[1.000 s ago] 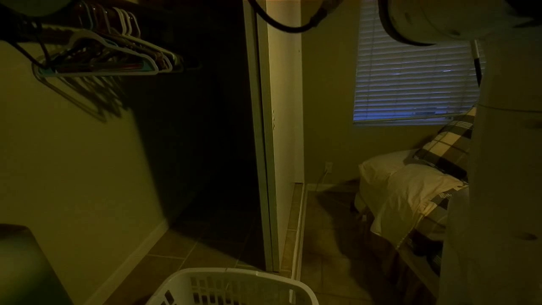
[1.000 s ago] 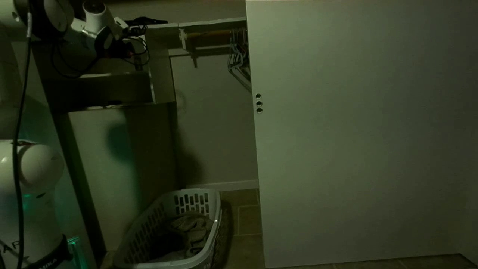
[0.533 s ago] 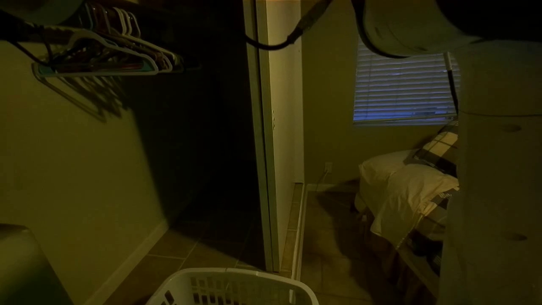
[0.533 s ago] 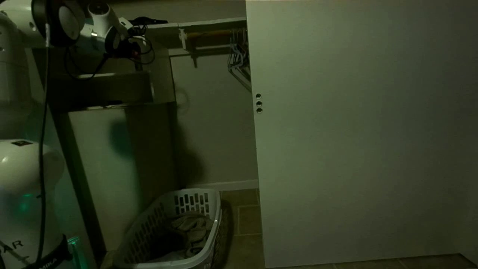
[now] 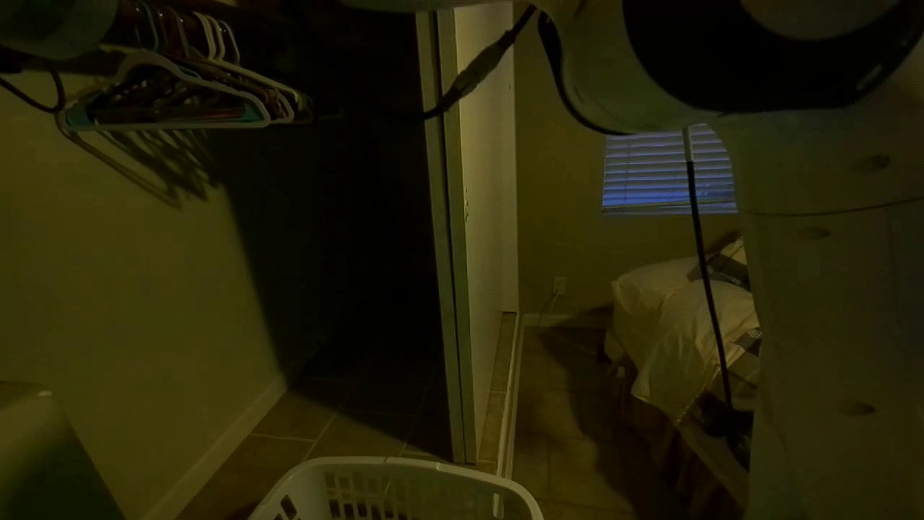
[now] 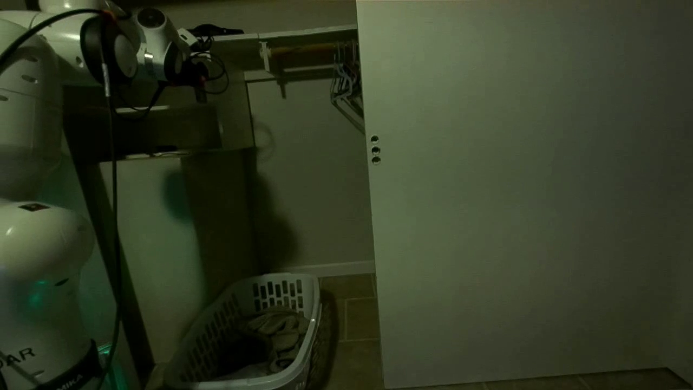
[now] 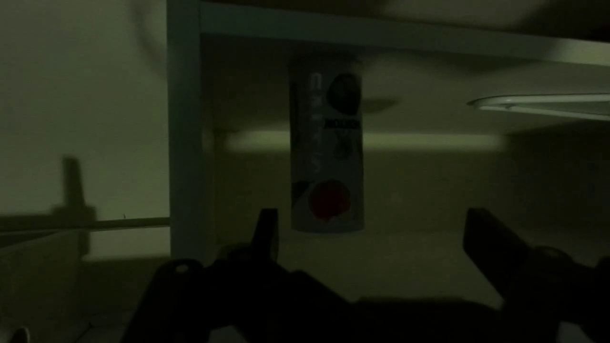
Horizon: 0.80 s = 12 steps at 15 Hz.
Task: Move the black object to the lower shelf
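Grey-looking in the gloom, a patterned canister (image 7: pixel 326 143) stands in the upper compartment of the shelf unit (image 6: pixel 235 116), near the unit's side panel (image 7: pixel 185 143). It is probably the task's black object, though in this poor light I cannot be sure: a black item (image 6: pixel 211 29) lies on top of the unit too. Facing that upper compartment, the gripper (image 7: pixel 374 224) has its jaws wide apart and grips nothing, presumably so they can pass around the canister and carry it to the unit's lower shelf (image 6: pixel 203 152). At the unit's foot, a laundry basket (image 6: pixel 312 292) holds crumpled cloth (image 6: pixel 281 327), likely to keep washing together. Counted: one canister, one black item, one basket, two stacked compartments in the unit; the hangers (image 5: pixel 206 113) beside the unit overlap too closely to count.
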{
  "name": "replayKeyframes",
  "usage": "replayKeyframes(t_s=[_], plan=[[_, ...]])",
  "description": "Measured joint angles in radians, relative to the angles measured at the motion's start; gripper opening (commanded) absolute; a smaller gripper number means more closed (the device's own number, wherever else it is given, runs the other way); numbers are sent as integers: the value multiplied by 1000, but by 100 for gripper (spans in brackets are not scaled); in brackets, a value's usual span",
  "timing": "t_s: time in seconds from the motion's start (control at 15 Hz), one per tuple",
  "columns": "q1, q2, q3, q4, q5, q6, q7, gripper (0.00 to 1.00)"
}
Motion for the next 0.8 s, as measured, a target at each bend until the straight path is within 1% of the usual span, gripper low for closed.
replayKeyframes(t_s=[0.07, 0.13, 0.2, 0.27, 0.33, 0.4, 0.53, 0.67, 0.73, 0.8], plan=[[5, 15, -1, 17, -10, -1, 5, 74], [10, 29, -2, 31, -18, -1, 7, 71], [15, 42, -3, 46, -26, -1, 10, 69], [20, 54, -5, 59, -31, -1, 12, 62], [25, 64, -8, 72, -36, -1, 13, 80], [31, 73, -12, 84, -39, -1, 14, 90], [42, 89, -22, 107, -48, -2, 20, 99], [54, 101, -35, 127, -54, -3, 26, 100], [61, 106, -43, 135, -55, -3, 27, 98], [67, 110, -51, 140, -55, -3, 28, 75]])
